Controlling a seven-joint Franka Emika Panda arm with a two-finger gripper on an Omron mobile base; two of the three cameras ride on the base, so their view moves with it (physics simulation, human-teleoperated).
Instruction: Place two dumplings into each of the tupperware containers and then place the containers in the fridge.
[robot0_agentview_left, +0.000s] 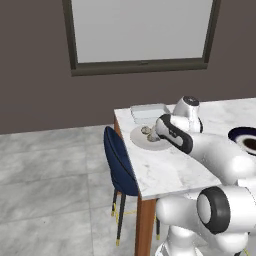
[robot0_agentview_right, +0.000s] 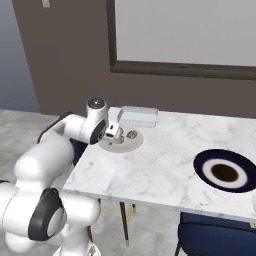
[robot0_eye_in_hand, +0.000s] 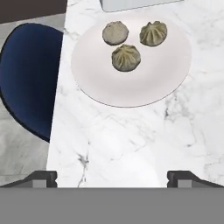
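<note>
I'm looking at a white marble tabletop (robot0_agentview_right: 165, 160) on wooden legs, set against a dark brown wall with a large framed window (robot0_agentview_left: 140, 32) and a grey tiled floor (robot0_agentview_left: 50, 175). My end effector (robot0_eye_in_hand: 112, 177) hangs over the tabletop's near corner with its fingers spread wide, pinching nothing. Just ahead of it lies one round pale grey plate (robot0_eye_in_hand: 131, 61) carrying three dumplings (robot0_eye_in_hand: 126, 57) grouped at the plate's far side, apart from each other. Beyond the plate, I count one tupperware container (robot0_agentview_right: 137, 116) I can be sure of; whether a second sits with it I cannot tell. Well off to the end effector's right sits one navy-and-white plate (robot0_agentview_right: 225, 170). I see two navy chairs (robot0_agentview_left: 117, 162), one beside the end effector's left, another at the near edge.
</note>
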